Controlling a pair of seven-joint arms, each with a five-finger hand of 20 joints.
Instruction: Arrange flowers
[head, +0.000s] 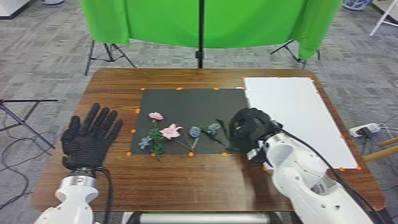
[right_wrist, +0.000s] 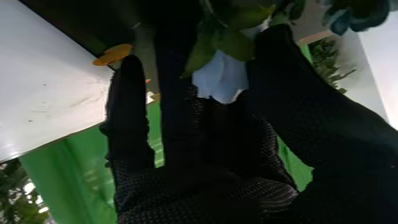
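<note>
Brown tbl (head: 178, 185), pale flwr (right_wrist: 220, 77) btwn R hand's (head: 251, 125) thumb & fingers

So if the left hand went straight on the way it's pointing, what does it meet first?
Left hand would probably meet the green cloth, past the far edge of the table; its height and the depth out there are unclear.

Pink artificial flowers (head: 171, 131) and blue-grey, green-stemmed blooms (head: 195, 131) lying spread on the dark mat (head: 187, 100); one pale, leafy blossom (right_wrist: 219, 77) at the right hand (head: 247, 125).
</note>
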